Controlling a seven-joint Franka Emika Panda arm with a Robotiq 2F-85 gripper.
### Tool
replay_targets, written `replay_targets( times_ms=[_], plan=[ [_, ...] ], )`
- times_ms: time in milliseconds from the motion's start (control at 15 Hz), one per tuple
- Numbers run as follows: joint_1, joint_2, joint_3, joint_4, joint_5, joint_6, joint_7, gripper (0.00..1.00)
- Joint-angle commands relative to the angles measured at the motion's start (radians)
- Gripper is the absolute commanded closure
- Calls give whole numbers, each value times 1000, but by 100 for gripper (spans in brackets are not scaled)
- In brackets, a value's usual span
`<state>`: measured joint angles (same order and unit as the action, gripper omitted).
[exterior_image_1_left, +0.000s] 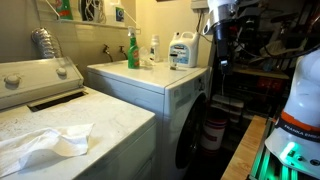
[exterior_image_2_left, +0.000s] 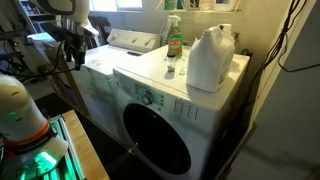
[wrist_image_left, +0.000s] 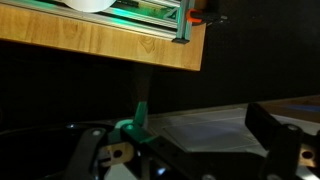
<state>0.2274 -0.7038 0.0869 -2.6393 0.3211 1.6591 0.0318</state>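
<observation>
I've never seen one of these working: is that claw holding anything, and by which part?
Nothing is held: the gripper stands open in the wrist view, with nothing gripped between its fingers.

Both exterior views face the washer (exterior_image_1_left: 150, 90) from opposite sides, wrist view close to wooden platform (wrist_image_left: 100, 45)

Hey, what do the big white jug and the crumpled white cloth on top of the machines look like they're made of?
Jug: apparently opaque white plastic, smooth with a dull sheen and a moulded handle.
Cloth: probably thin soft fabric, matte, lying in loose folds. It could also be paper, as the picture is too blurred to tell.
</observation>
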Motion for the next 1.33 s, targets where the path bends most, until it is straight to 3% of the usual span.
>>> replay_targets(
  times_ms=[0,533,933,1067,1267],
  plan=[
    [-23,-1,19,3,9,-7,-11,0],
    [-125,44,-15,130,-127,146,-36,0],
    [-230,131,-47,151,-269,415,-22,0],
    [-268,186,-28,149,-337,560,24,0],
    [-301,295,-7,179,-420,681,84,0]
  ],
)
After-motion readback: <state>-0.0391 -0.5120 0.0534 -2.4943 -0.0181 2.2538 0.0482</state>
